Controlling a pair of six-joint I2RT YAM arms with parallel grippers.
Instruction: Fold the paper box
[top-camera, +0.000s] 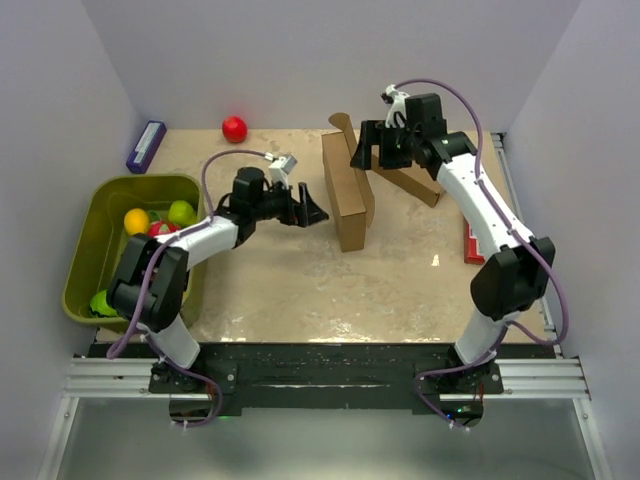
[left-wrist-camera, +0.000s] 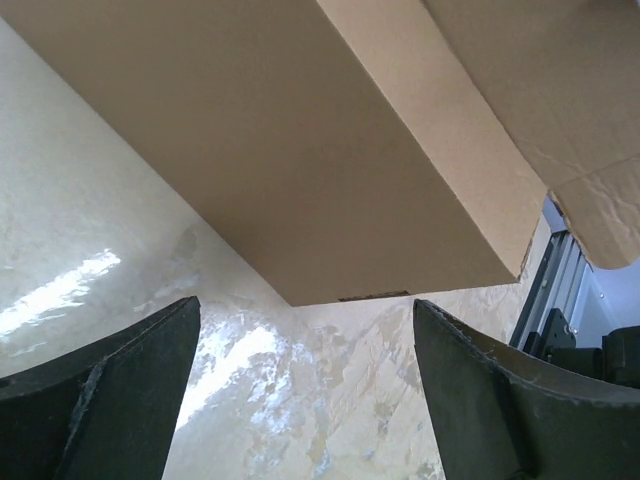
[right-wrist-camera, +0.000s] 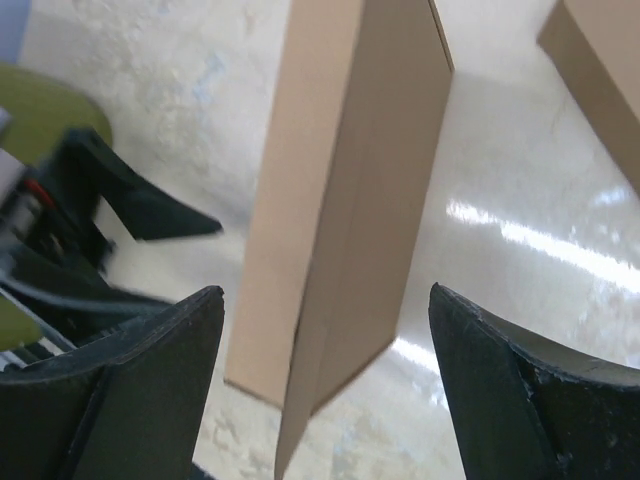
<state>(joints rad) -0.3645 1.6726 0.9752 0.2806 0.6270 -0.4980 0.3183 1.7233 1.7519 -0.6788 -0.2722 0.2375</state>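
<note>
Our paper box (top-camera: 348, 195) stands formed ahead of left gripper (top-camera: 312, 210) and right gripper (top-camera: 368, 150), fingers spread and empty; one flap (top-camera: 341, 124) seems untucked.

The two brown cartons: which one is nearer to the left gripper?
The paper box, the long one at mid-table ahead of the left gripper; the other carton lies beyond it, partly under the right arm.
</note>
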